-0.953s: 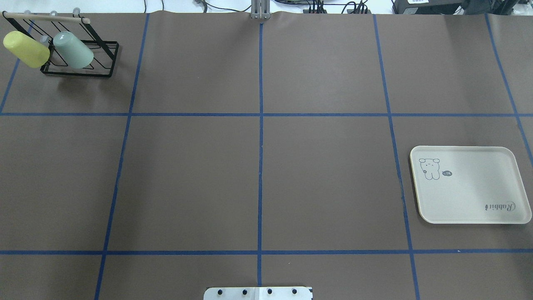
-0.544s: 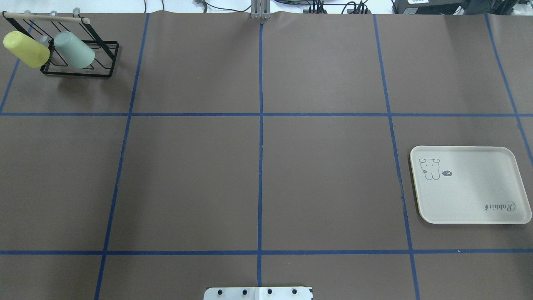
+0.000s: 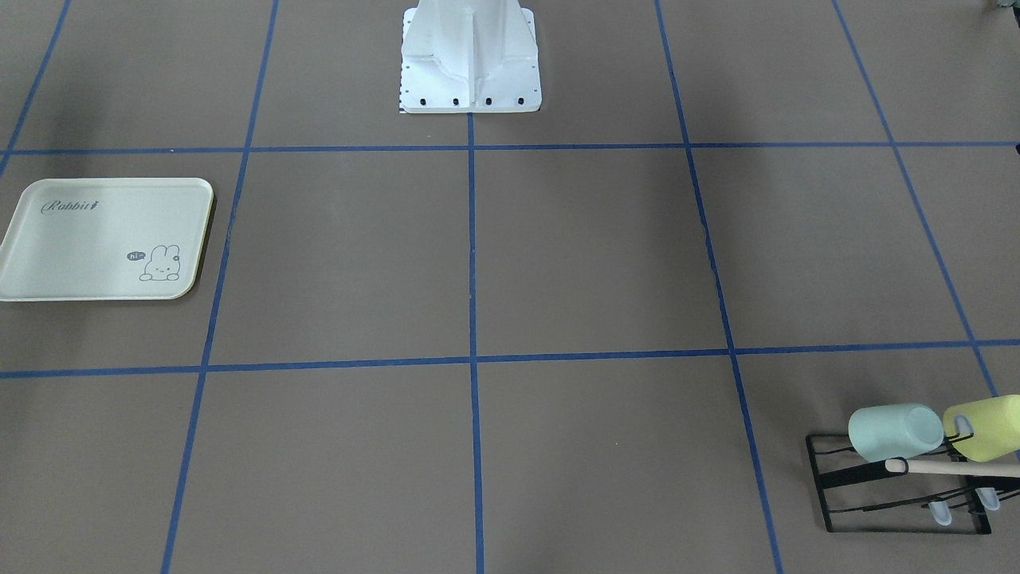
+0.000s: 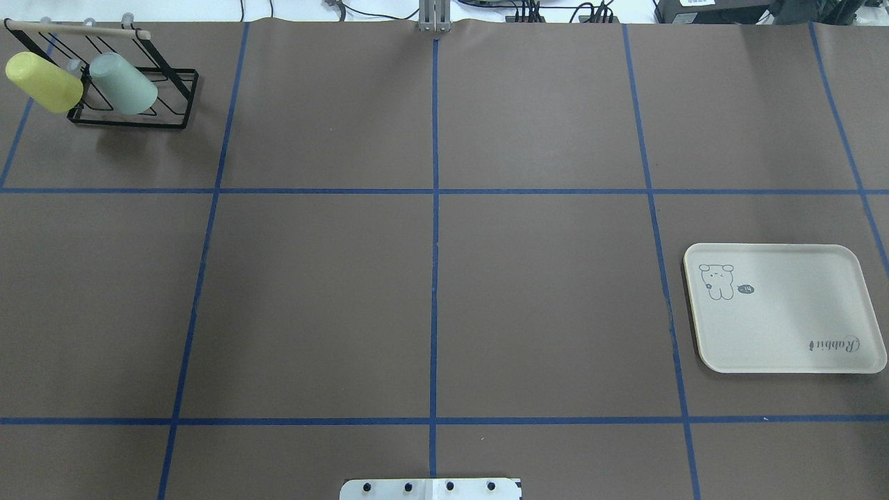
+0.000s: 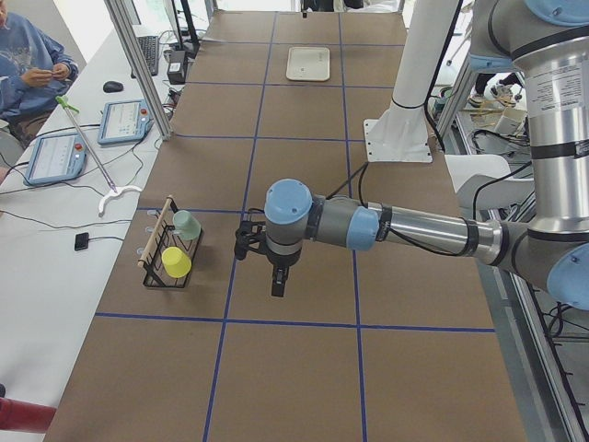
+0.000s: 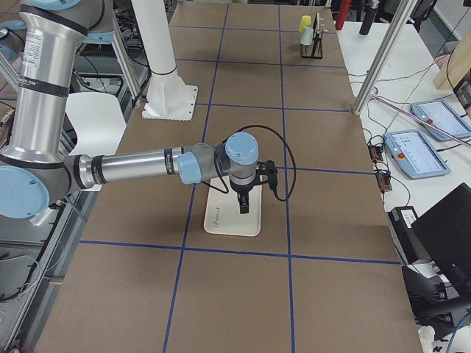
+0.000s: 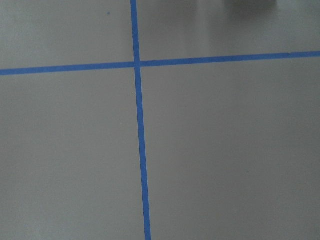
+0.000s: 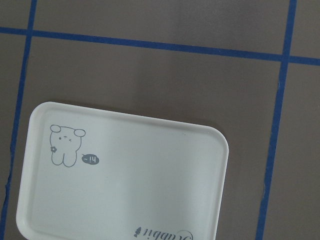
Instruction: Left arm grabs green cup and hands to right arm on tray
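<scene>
Left fingers (image 5: 278, 284) over table (image 5: 304, 368), pale mint green cup (image 4: 123, 83) tilted on rack (image 4: 132, 120)

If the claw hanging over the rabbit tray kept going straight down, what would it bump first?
Most likely the tray: the right gripper points straight down above it, and its wrist camera sees nothing between. Where exactly on the tray is hard to tell.

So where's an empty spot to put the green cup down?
The whole tray is bare, and so are the squares between it and the rack. Only the rack is crowded, holding the green cup and yellow cup.
</scene>
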